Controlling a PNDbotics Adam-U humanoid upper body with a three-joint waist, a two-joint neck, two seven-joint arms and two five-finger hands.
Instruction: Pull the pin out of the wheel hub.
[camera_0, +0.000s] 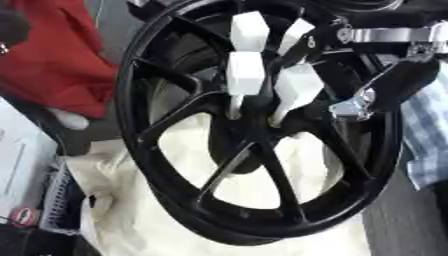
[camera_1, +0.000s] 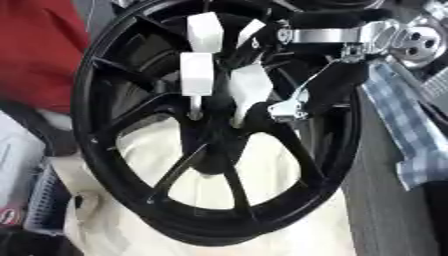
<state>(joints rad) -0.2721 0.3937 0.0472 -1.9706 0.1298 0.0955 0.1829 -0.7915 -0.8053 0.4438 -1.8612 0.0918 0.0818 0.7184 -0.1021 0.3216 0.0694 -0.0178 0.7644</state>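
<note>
Cream cloth (camera_0: 262, 220) under upright black spoked alloy wheel (camera_0: 166, 165). Right hand (camera_0: 297, 85), black-and-silver fingers, reaches into wheel centre from upper right; whether clamped on anything, cannot tell.

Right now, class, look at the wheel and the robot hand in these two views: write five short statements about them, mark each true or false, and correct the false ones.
1. The wheel is black with spokes. True.
2. The right robot hand comes in from the view's left side. False: its arm enters from the upper right.
3. Black-and-silver fingers reach down toward the hub at the wheel's middle. True.
4. The wheel lies on a bare metal bench. False: a cream cloth lies behind and under it.
5. The left robot hand also works at the hub. False: only one robot hand shows in either view.
</note>
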